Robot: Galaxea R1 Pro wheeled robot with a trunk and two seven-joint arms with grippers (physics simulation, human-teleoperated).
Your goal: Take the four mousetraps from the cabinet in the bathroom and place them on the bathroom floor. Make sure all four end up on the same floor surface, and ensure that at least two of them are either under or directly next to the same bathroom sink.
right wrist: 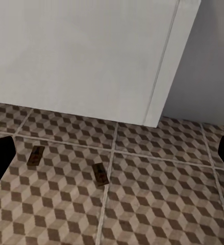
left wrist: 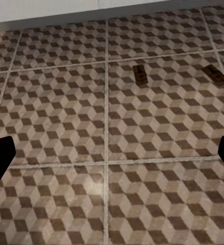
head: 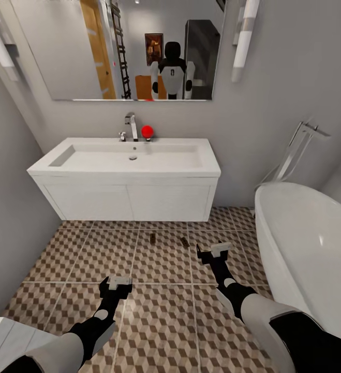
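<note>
Two mousetraps (head: 152, 237) (head: 184, 241) lie flat on the cube-pattern bathroom floor (head: 160, 311), near each other, just in front of the white sink (head: 123, 158) vanity. Left hand (head: 119, 284) and right hand (head: 215, 250) hover over the tiles, both spread open and empty. Bathtub (head: 305, 243) at right.

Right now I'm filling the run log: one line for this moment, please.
mousetraps on floor: two | spot: cube-pattern tiles before sink vanity | left hand: open, empty | right hand: open, empty
</note>
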